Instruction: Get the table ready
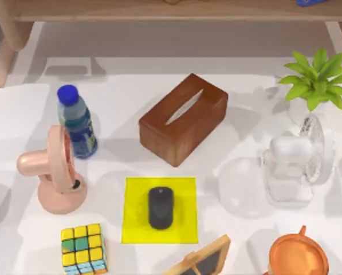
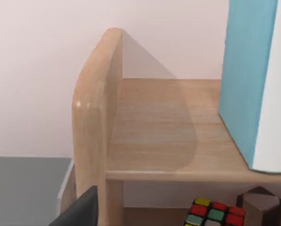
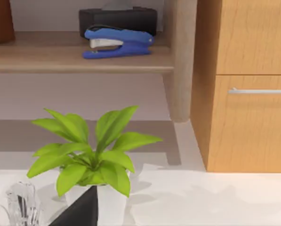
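Note:
The white table carries a black mouse on a yellow mat near the front middle. Behind it lies a brown wooden tissue box. A dark part of my left gripper shows low in the left wrist view, facing the end of a light-wood shelf. A dark part of my right gripper shows in the right wrist view, just in front of a green potted plant.
On the left stand a blue-capped bottle, a pink fan and a colour cube. On the right are the plant, a clear fan and an orange round object. A small framed board sits at the front. A blue stapler lies on the shelf.

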